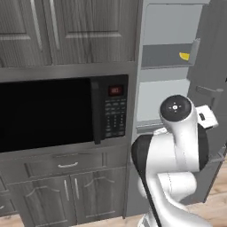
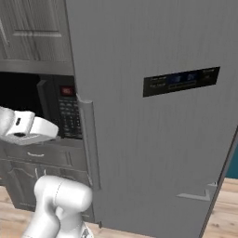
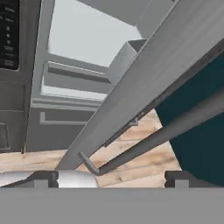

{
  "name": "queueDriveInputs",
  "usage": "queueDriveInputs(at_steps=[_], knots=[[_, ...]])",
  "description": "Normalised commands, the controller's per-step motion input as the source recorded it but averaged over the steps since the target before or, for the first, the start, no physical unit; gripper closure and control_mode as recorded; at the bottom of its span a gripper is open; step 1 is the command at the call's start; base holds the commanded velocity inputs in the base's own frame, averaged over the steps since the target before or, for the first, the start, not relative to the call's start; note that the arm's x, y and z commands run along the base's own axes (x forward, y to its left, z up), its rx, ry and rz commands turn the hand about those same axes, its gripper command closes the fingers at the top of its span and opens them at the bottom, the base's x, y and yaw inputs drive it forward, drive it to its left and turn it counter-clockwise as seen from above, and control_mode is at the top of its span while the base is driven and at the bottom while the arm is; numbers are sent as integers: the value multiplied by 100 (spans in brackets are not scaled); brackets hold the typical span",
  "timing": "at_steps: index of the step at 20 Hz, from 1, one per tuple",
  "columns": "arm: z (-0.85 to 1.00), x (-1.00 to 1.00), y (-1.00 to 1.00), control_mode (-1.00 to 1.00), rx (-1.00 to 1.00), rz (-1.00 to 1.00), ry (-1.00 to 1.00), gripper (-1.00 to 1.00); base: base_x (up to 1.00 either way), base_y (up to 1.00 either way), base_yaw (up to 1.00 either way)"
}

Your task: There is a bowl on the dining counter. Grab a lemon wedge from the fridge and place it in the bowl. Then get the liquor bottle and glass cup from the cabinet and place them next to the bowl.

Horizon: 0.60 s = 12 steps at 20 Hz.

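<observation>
A yellow lemon wedge (image 1: 184, 56) lies on an upper shelf of the open fridge (image 1: 166, 57), above and beyond my arm. In the hand view my gripper (image 3: 111, 177) is open, its two dark fingertips (image 3: 43, 177) set wide apart at the bottom. The fridge door's grey handle bar (image 3: 131, 151) runs diagonally just ahead of the tips, with nothing clamped between them. The right base view has the white hand (image 2: 23, 128) just left of the swung-out fridge door (image 2: 158, 139) and its vertical handle (image 2: 88, 139).
A black microwave (image 1: 48, 113) sits left of the fridge, with grey cabinets (image 1: 66, 26) above it and drawers (image 1: 66, 166) below. The open door stands close on my arm's right. Wooden floor (image 3: 131, 168) shows below.
</observation>
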Motion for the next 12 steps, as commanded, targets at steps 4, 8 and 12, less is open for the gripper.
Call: queueDriveInputs(at_steps=[4, 8, 12], knots=[[15, 66, 47, -100, -38, 0, 42, -100, 0, 0, 0], [0, 100, 0, -100, -30, 2, 51, -100, 0, 0, 0], [-10, 100, -6, -100, -25, 1, 45, -100, 0, 0, 0]])
